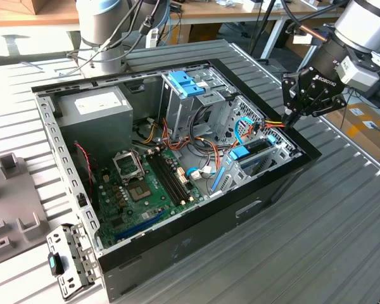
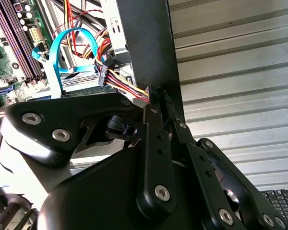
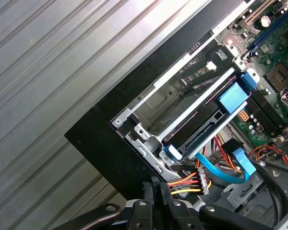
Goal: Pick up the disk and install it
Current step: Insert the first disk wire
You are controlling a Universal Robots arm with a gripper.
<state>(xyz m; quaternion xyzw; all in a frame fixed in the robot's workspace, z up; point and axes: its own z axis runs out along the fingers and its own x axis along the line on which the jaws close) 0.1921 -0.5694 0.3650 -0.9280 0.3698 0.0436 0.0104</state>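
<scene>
Exterior view had the gripper [image 1: 294, 118] at the case [image 1: 266, 209] corner, its two fingers pressed together on one bundle of coloured wires [image 2: 129, 87]. One disk [image 3: 201, 128] with blue rails sat in the bay just inside that corner. One blue cable [image 3: 221, 170] curved beside the wires.

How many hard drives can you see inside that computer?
1: the disk with blue rails sits in the drive cage near the end effector; others may be hidden.
</scene>
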